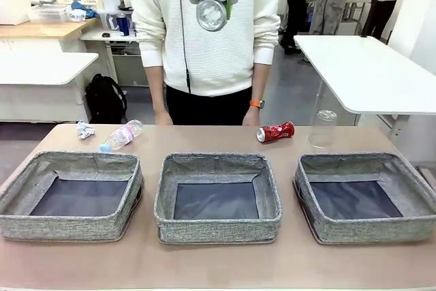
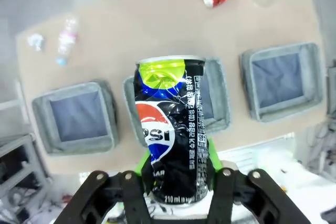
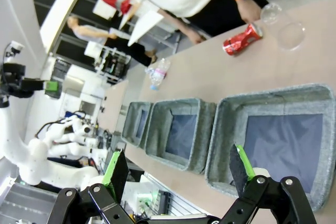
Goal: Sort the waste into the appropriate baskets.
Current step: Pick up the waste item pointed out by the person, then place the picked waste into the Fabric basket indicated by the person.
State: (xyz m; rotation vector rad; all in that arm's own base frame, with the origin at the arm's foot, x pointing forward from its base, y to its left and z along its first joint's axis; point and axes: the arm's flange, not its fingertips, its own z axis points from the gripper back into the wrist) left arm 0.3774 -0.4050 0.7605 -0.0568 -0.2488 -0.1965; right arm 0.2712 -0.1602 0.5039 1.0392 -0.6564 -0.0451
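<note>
My left gripper [image 2: 176, 167] is shut on the dark blue Pepsi can [image 2: 170, 124], held on its side high above the middle basket [image 2: 219, 103]. Three grey baskets sit in a row: left [image 1: 71, 226], middle [image 1: 216, 226] and right [image 1: 364, 228]. Behind them on the table lie a paper ball [image 1: 84, 129], a small clear bottle [image 1: 121, 135], a crushed red can [image 1: 275, 131] and a clear cup [image 1: 323, 129]. My right gripper [image 3: 178, 169] hangs open and empty off to the side of the right basket [image 3: 278, 140].
A person in a white sweater [image 1: 208, 39] stands at the table's far edge, both hands resting near the rim. White tables stand beyond to the left and right. Bare tabletop lies between the baskets and along the front edge.
</note>
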